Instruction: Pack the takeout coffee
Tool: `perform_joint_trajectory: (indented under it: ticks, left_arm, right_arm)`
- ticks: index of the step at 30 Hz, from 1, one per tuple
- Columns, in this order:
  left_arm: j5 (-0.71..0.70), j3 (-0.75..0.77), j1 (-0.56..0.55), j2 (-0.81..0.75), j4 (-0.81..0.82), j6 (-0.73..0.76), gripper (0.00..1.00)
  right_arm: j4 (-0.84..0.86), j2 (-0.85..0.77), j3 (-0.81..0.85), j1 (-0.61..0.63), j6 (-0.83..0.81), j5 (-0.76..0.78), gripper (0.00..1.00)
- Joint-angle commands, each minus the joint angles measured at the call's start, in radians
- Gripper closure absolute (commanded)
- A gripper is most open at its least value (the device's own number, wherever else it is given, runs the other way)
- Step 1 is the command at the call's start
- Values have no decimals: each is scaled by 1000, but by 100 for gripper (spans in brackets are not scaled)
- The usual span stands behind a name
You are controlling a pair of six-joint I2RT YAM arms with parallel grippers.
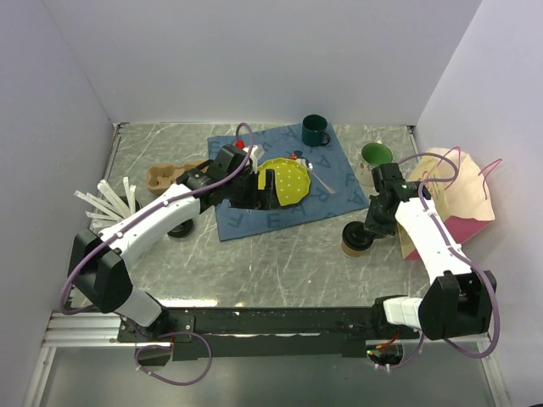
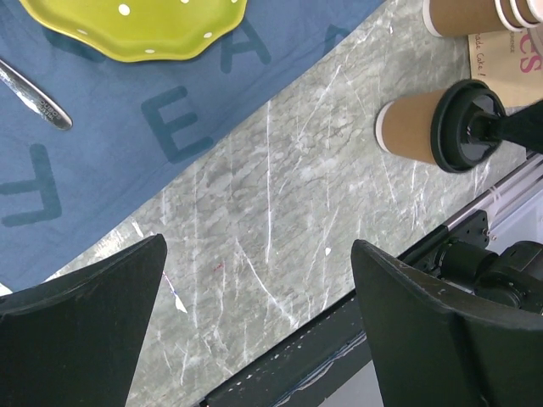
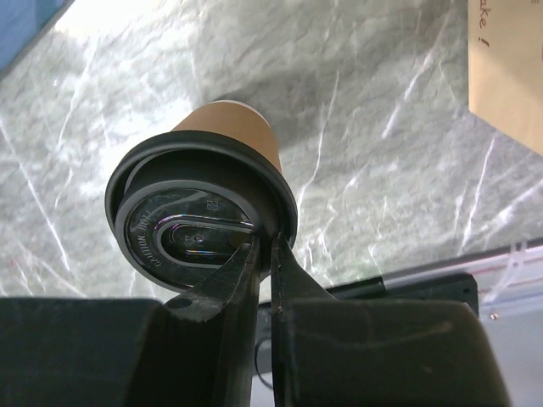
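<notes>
Two grippers, one pinch.
Right gripper (image 3: 265, 248) nips the lid rim of the takeout coffee (image 3: 191, 225), on the table (image 1: 280, 254) at four o'clock from the plate (image 1: 287, 180); left gripper (image 2: 259, 246) hangs spread.

One lidded coffee (image 1: 356, 241) is on the bench (image 1: 280, 263). There are two green mugs, a far mug (image 1: 316, 130) and a right mug (image 1: 376, 154). There is also one yellow plate (image 1: 287, 181), one spoon (image 2: 34, 91), one blue cloth (image 1: 344, 182), one paper bag (image 1: 458, 191) and one cardboard carrier (image 1: 165, 175). One stack of lidless cups (image 2: 462, 13) holds perhaps three. Several white plastic utensils (image 1: 110, 203) lie fanned together.
</notes>
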Motion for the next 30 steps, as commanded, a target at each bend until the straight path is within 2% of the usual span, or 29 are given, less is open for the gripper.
perform_joint_trajectory:
  ticks: [1,7,9,14,20,21,24,26,30]
  left_arm:
    - [1,-9,4,-28,4,10,3]
    - [-39,2,4,-41,-19,16,3]
    - [-70,22,5,-40,-32,15,4]
    - [-110,60,5,-52,-50,3,4]
    - [-119,91,7,-64,-70,15,3]
    - [-117,93,7,-72,-70,16,3]
    - [-111,94,7,-84,-70,18,3]
    - [-88,93,7,-81,-68,19,3]
    - [-18,73,7,-95,-44,12,3]
  right_arm:
    - [113,14,-54,-46,-21,-6,96]
    - [98,11,-6,-69,-25,-27,70]
    - [65,0,47,-69,-33,-47,66]
    - [28,-29,146,-68,-85,-211,58]
    - [20,-54,291,-68,-151,-377,55]
    - [11,-51,364,-66,-169,-377,55]
    - [-37,-19,544,-68,-209,-279,54]
    - [-55,-6,638,-68,-235,-125,53]
    - [-40,3,741,-69,-374,93,50]
